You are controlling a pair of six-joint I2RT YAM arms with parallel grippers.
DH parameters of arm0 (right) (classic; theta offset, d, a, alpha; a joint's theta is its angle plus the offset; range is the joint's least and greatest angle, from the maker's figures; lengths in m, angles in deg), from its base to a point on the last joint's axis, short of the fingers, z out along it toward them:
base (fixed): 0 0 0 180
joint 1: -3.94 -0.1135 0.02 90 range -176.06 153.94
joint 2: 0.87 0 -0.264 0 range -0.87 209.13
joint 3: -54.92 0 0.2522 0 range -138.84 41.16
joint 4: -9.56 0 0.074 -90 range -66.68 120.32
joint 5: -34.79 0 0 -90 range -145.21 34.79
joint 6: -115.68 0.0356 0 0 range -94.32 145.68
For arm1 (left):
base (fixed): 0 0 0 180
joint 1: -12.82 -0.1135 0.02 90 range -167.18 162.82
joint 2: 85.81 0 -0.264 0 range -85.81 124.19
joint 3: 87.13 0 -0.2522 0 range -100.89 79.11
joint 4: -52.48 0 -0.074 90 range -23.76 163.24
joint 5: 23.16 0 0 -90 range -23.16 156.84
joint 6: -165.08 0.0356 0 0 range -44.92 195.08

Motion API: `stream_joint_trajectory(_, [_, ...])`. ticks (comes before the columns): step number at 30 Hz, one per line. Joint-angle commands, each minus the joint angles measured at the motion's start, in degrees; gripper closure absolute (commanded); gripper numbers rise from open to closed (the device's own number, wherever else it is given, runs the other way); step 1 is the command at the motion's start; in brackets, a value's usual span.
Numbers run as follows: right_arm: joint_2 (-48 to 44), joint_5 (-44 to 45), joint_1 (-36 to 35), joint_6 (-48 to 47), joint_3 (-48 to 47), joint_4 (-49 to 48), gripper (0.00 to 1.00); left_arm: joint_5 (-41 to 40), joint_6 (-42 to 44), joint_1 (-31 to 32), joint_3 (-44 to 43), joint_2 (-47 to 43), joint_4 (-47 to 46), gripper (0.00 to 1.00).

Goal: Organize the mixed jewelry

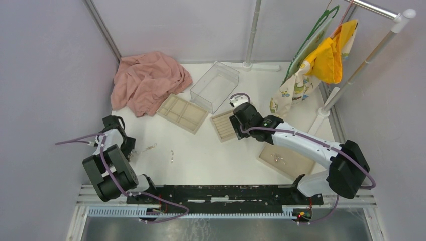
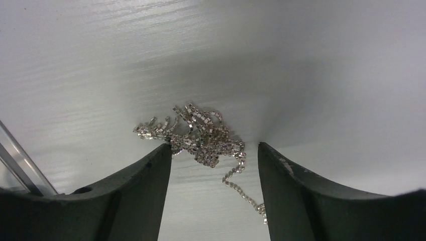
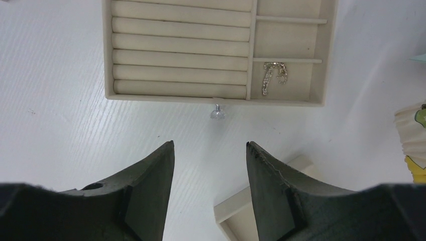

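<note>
This is a robot lab cell: plain grey partition walls (image 1: 45,75) box in a white table (image 1: 211,155), with two arms (image 1: 108,170) bolted to a black rail (image 1: 221,193) at bottom centre and purple cables (image 1: 75,140) trailing left.

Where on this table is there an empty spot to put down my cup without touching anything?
The widest bare stretch of table is front centre, between the small loose piece and the right-hand tray, in front of the ring tray. Crowded: back left, where pink cloth, divided tray and clear box sit close together.
</note>
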Motion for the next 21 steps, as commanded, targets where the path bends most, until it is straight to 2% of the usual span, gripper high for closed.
stream_joint_trajectory(1, [1.20,-0.08,0.14,0.47,-2.75,-0.08,0.40,-0.26,-0.12,-0.36,0.23,0.35,-2.70,0.34])
stream_joint_trajectory(5, [2.05,-0.53,0.11,0.42,-3.45,-0.20,0.40,0.27,0.11,-0.37,-0.27,-0.09,-2.72,0.54])
stream_joint_trajectory(11, [2.73,-0.07,0.18,0.23,-3.48,-0.60,0.41,-0.29,3.44,-0.38,-5.35,-3.86,0.93,0.73])
stream_joint_trajectory(15, [2.90,0.03,0.12,0.40,-2.79,-1.35,0.41,1.76,6.63,-0.28,-7.50,-6.51,2.49,0.91])
stream_joint_trajectory(18, [2.87,0.29,0.12,0.59,-2.31,-1.76,0.42,4.95,8.38,-0.05,-7.98,-9.02,2.90,0.97])
stream_joint_trajectory(21, [2.43,0.33,0.12,0.63,-1.56,-2.59,0.42,8.85,8.55,1.54,-8.57,-11.61,2.87,0.98])
